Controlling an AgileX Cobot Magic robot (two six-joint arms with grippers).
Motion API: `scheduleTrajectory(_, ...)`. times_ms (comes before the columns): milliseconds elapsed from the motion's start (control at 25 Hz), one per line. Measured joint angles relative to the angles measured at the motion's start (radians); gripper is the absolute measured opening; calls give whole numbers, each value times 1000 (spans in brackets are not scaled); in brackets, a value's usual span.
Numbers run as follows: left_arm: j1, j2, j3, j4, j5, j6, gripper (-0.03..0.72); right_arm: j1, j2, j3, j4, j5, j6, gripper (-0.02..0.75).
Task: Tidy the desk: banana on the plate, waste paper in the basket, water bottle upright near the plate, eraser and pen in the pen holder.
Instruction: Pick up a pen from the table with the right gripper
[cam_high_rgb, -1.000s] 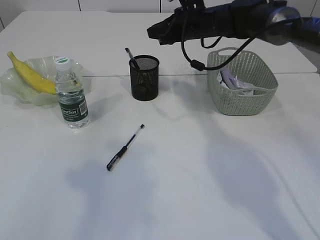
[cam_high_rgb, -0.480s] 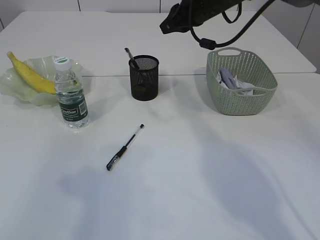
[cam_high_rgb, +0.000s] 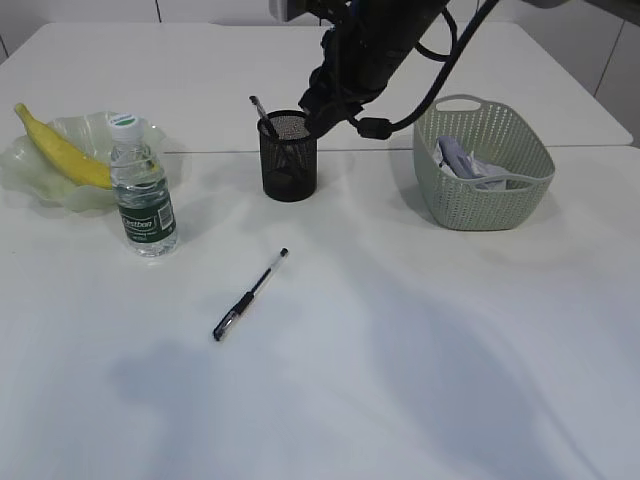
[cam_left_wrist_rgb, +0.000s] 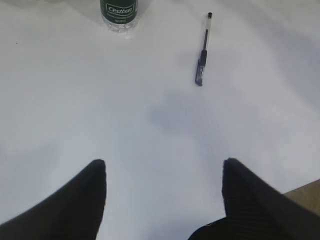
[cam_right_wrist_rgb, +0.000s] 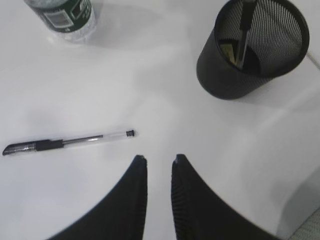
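pen lies apart on open desk; far edge perhaps cropped

Right arm: black, reaching in from the top, bent downward.
Right gripper: empty — jaws nearly together, a thin gap.
Left gripper: empty — jaws wide apart, pointing down.

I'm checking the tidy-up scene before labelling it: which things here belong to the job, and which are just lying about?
Belong to the job:
banana on the plate
water bottle, upright
pen holder with a pen and the eraser inside
loose pen on the desk
basket with waste paper

Just lying about:
nothing visible
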Motion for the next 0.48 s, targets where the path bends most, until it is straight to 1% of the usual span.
scheduleTrajectory(240,0,0,0,0,0,0,517,0,-2,21,-12,95,11,130)
scheduleTrajectory(360,0,0,0,0,0,0,517,15,-2,85,-15,100,13,131)
scheduleTrajectory(480,0,0,0,0,0,0,517,49,-2,160,-17,100,13,131)
